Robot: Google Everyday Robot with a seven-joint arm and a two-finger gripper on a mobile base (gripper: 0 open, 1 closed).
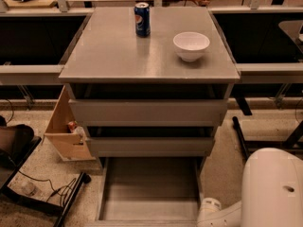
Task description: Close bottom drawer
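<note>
The bottom drawer (149,188) of the grey cabinet is pulled out towards me. Its shallow plain grey tray is open to view and holds nothing, and its front lies at the bottom edge of the view. My white arm (272,188) comes in at the bottom right, and its wrist joint (209,208) sits by the drawer's right front corner. My gripper is out of view below the bottom edge.
The middle drawer front (149,145) and top drawer front (149,111) stick out slightly above. A blue soda can (142,19) and a white bowl (191,45) stand on the cabinet top. A wooden box (64,131) leans at the left, and black frame legs (239,134) stand at the right.
</note>
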